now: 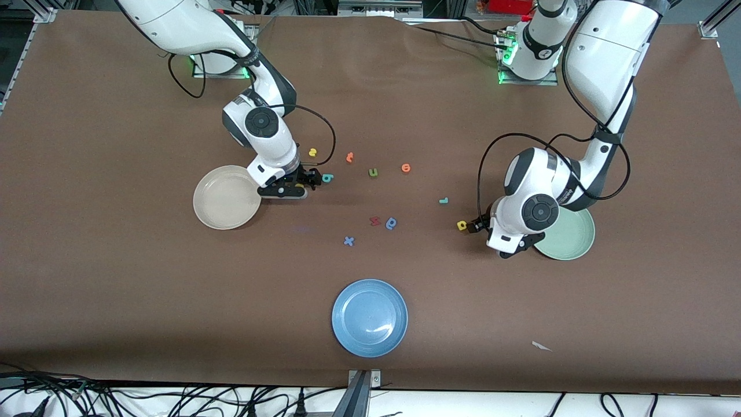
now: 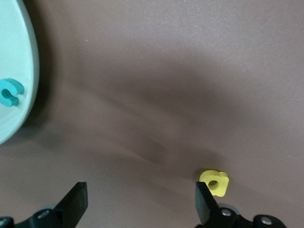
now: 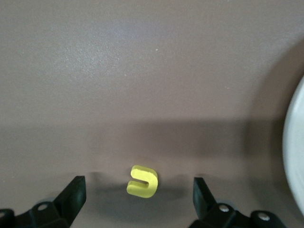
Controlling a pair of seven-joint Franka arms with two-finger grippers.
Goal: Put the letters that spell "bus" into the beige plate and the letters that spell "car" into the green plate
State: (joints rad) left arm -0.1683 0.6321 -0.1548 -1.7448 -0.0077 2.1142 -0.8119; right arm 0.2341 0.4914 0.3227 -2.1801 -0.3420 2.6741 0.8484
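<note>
On the brown desk (image 1: 116, 289), the right pincer (image 3: 137, 199) hangs low just beside the beige plate (image 1: 223, 200), on the side toward the left arm's end. Its fingers stand wide apart, holding nothing, with the yellow "u" (image 3: 142, 181) lying flat on the desk between them. The teal "b" (image 1: 327, 178) lies just beside this pincer, and the yellow "s" (image 1: 312, 152) lies a little farther from the front camera.

The left pincer (image 2: 140, 209) is low beside the green plate (image 1: 573, 240), also spread wide and empty. The yellow "a" (image 2: 214, 182) rests on the desk touching or nearly touching the tip of one finger. The teal "c" (image 2: 9, 91) lies in the green plate. The teal "r" (image 1: 443, 200) lies on the desk, farther from the front camera than the yellow "a".
</note>
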